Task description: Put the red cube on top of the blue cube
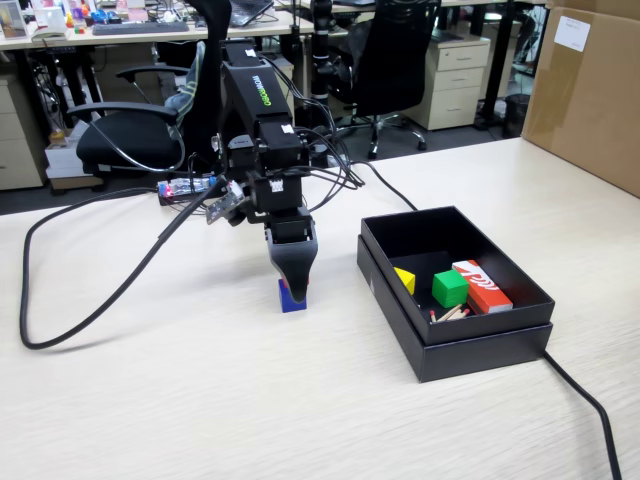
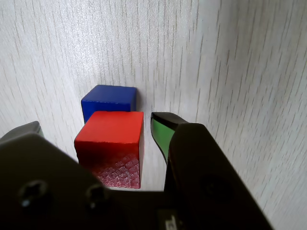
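In the wrist view the red cube (image 2: pixel 111 132) sits between my gripper's (image 2: pixel 96 122) jaws, with the blue cube (image 2: pixel 109 99) just beyond it. The green-padded right finger (image 2: pixel 160 134) stands a small gap off the red cube's side, and the left finger (image 2: pixel 26 130) is farther off, so the gripper is open. In the fixed view the gripper (image 1: pixel 292 287) points down over the blue cube (image 1: pixel 294 300). A sliver of the red cube (image 1: pixel 283 288) shows right on top of it; the gripper hides the rest.
An open black box (image 1: pixel 470 340) stands to the right in the fixed view, holding a green cube (image 1: pixel 449 288), a yellow piece (image 1: pixel 404 280) and a red-and-white box (image 1: pixel 482 285). Black cables (image 1: pixel 90 300) loop over the table's left side. A cardboard box (image 1: pixel 590 90) stands at the back right.
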